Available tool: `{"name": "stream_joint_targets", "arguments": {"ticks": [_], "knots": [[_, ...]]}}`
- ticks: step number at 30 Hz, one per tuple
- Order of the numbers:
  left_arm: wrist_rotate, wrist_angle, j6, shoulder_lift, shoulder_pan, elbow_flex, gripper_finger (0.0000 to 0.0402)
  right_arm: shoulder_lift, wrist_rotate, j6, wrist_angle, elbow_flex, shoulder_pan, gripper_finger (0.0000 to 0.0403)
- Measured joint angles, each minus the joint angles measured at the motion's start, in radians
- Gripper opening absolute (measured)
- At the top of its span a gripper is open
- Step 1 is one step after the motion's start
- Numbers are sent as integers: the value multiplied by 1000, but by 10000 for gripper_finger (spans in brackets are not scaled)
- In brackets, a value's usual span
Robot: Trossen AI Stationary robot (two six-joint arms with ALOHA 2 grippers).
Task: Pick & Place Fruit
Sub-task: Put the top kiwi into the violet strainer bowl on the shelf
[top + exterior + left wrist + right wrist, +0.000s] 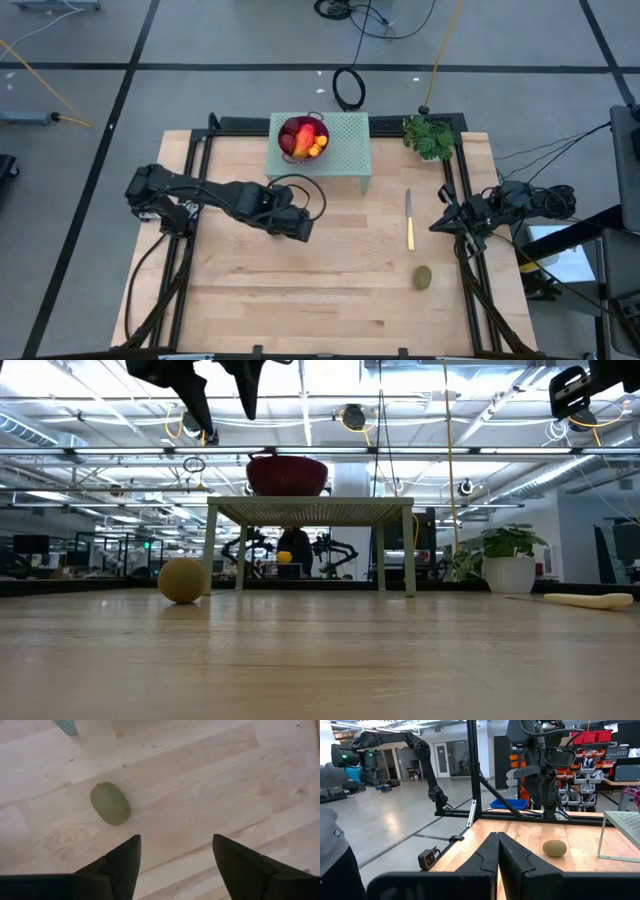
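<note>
Left wrist view first: left tool (176, 837) spread wide, holding nothing, up above the bench (240, 785). Just past the fingertips and off to one side, a brown-green fruit (110, 803), lying alone on the wood. Not lined up yet, by the look of it.

Best to slide over first, to get the fruit right between the two fingers. Then go down slowly. Keep the fingers wide until well down past the round middle, to stop any rolling. Squeeze softly, then lift straight up.

Farther on from the tool, a leg of the green stand (66, 725); stay clear of it on the way up. On top of that stand, the purple bowl (281, 137) with other fruits (306, 140) inside, likely the drop spot.

Far across the bench, right tool (497, 836) pressed together, holding nothing, waiting at the edge.
</note>
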Motion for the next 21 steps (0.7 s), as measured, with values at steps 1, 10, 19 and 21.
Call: {"name": "stream_joint_targets", "arguments": {"ticks": [1,10,19,21], "knots": [[0,0,0,0,0,0,256,0,0,0,0,0,0,0],[-29,-1,28,0,0,0,369,0,0,0,0,0,0,0],[-62,-10,34,0,0,0,378,0,0,0,0,0,0,0],[-62,-4,36,0,0,0,379,0,0,0,0,0,0,0]]}}
